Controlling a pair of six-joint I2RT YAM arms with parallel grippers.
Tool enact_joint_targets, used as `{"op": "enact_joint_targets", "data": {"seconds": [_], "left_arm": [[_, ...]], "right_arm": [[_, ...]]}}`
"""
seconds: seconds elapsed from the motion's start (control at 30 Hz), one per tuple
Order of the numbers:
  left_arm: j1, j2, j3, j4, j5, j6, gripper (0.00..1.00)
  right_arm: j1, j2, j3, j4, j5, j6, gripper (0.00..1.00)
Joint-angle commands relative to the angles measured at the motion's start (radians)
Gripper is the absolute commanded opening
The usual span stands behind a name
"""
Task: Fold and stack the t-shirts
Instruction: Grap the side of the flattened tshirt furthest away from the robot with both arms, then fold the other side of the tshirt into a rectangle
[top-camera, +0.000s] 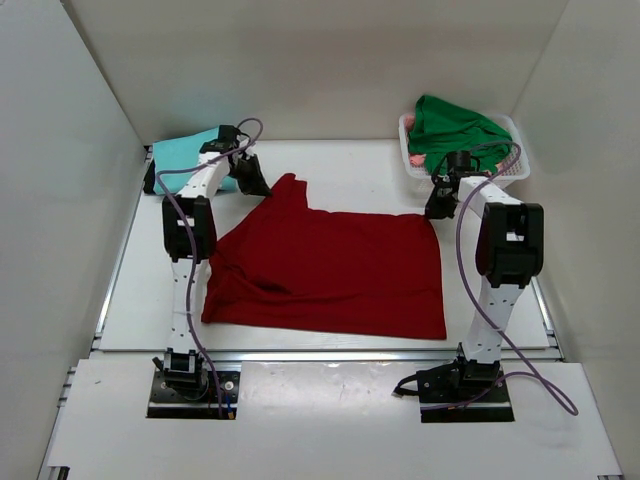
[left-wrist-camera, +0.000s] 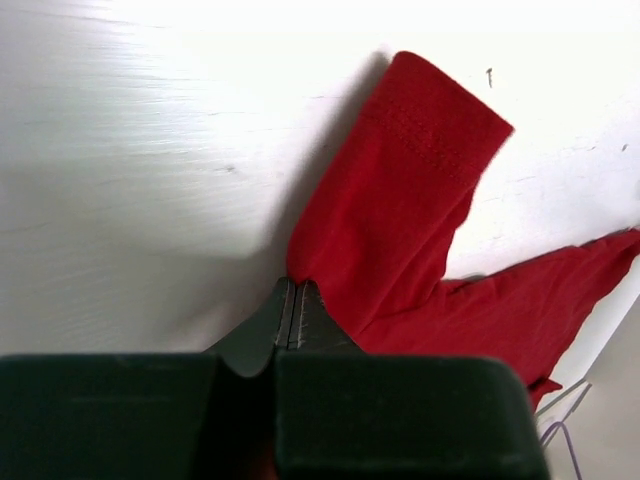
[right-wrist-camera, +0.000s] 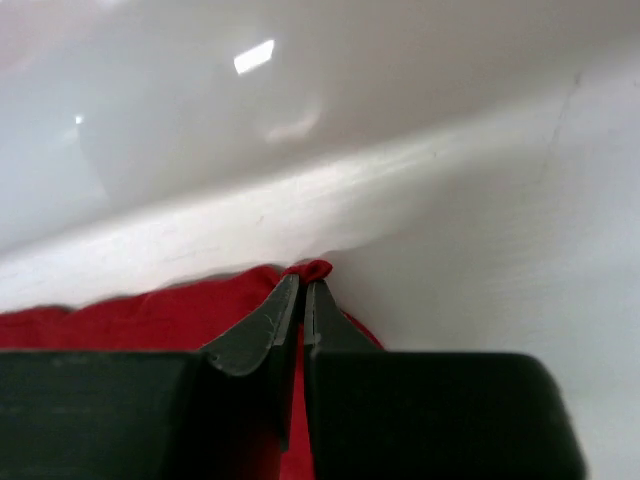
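The dark red t-shirt (top-camera: 330, 270) lies spread flat in the middle of the table, one sleeve (top-camera: 288, 190) pointing to the far side. My left gripper (top-camera: 252, 182) is shut at the sleeve's edge (left-wrist-camera: 400, 190), with its tips (left-wrist-camera: 293, 287) pinching the cloth. My right gripper (top-camera: 437, 208) is shut on the shirt's far right corner, and a small fold of red (right-wrist-camera: 312, 269) pokes out past its tips (right-wrist-camera: 303, 285). The light teal t-shirt (top-camera: 185, 155) lies folded at the far left. The bright green t-shirt (top-camera: 455, 128) lies heaped in the basket.
A white lattice basket (top-camera: 515, 165) stands at the far right corner. White walls close in the table on the left, back and right. A metal rail (top-camera: 320, 355) runs along the table's near edge. Purple cables hang off both arms.
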Motion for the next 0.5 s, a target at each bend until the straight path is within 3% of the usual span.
{"op": "enact_joint_targets", "data": {"seconds": [0.0,0.3,0.47], "left_arm": [[0.034,-0.133,0.024,-0.015,0.021,0.018,0.00],[0.045,-0.336,-0.194,-0.049,0.042,0.069,0.00],[0.042,-0.480,-0.389,-0.056,0.011,0.090,0.00]], "right_arm": [[-0.006,-0.116,-0.029,0.103,-0.033,0.002,0.00],[-0.054,-0.231,-0.105,0.108,-0.134,0.010,0.00],[-0.081,-0.330,-0.191,0.079,-0.189,0.017,0.00]]}}
